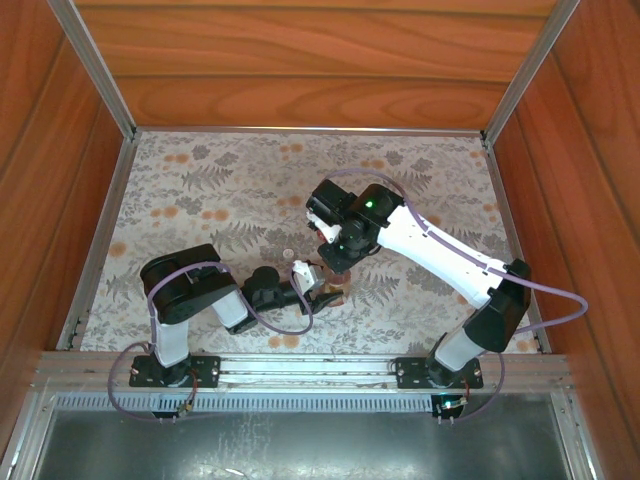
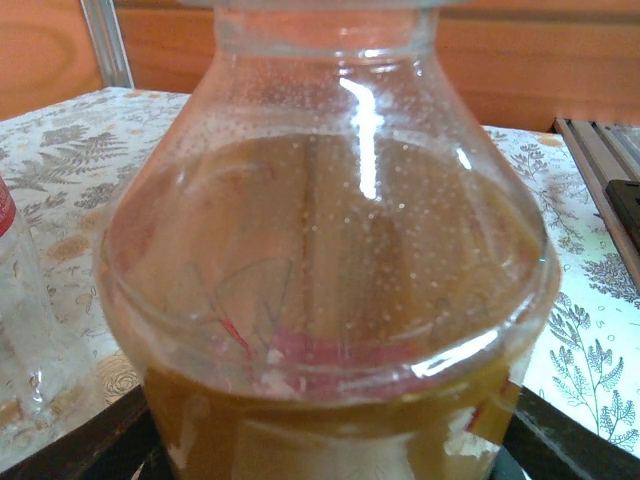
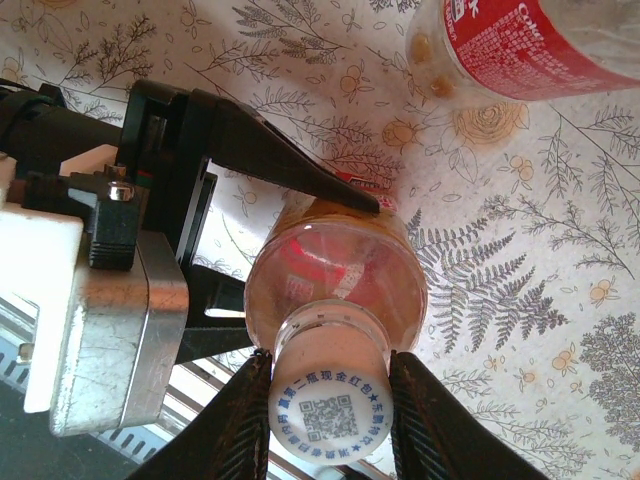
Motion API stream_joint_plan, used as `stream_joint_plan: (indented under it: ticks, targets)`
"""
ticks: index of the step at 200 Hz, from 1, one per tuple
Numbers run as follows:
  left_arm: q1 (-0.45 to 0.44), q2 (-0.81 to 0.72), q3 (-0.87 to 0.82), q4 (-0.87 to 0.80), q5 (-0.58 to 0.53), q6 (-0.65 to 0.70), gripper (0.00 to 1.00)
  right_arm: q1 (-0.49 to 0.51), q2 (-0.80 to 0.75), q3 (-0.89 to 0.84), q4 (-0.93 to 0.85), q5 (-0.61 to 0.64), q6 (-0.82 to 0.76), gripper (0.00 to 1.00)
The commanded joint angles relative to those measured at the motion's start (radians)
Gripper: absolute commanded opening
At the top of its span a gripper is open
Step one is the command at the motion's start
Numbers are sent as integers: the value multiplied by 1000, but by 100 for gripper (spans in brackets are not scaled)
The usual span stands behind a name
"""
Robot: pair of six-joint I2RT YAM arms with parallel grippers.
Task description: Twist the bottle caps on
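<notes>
The amber-brown bottle (image 3: 340,270) stands upright near the table's front middle (image 1: 338,292) and looms close in the left wrist view (image 2: 330,250). My left gripper (image 1: 318,283) is shut on its labelled body, with black fingers (image 3: 285,165) on either side. A white cap (image 3: 330,425) printed with a QR code sits on the bottle's neck. My right gripper (image 3: 330,372) comes down from above and is shut on that cap, one finger at each side. The clear bottle with the red label (image 3: 520,40) stands just beyond (image 2: 15,300). A small pale round disc (image 1: 288,255), seemingly the other cap, lies on the cloth.
A floral cloth (image 1: 200,200) covers the table, with wooden walls on three sides. A metal rail (image 1: 300,365) carrying the arm bases runs along the near edge. The right arm (image 1: 440,250) reaches diagonally over the right half.
</notes>
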Motion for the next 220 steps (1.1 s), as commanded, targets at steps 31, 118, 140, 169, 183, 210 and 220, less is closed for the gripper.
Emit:
stream_joint_plan:
  ticks: [31, 118, 140, 169, 183, 210, 220]
  targets:
    - [-10, 36, 0, -91, 15, 6, 66, 12, 20, -15, -24, 17, 4, 33]
    - [-10, 34, 4, -91, 20, 7, 66, 22, 2, -63, 36, 51, 4, 35]
    - [-10, 30, -3, -90, 19, 6, 66, 21, 4, -55, 34, 64, 6, 37]
    - [-10, 27, -7, -91, 18, 5, 66, 21, 1, -50, 35, 71, 9, 39]
    - [-9, 27, -8, -91, 17, 5, 66, 21, -4, -50, 36, 74, 12, 39]
    - [-10, 28, -5, -90, 17, 6, 66, 21, -15, -50, 40, 69, 12, 46]
    - [-10, 30, -4, -91, 17, 6, 66, 21, -23, -52, 45, 64, 11, 52]
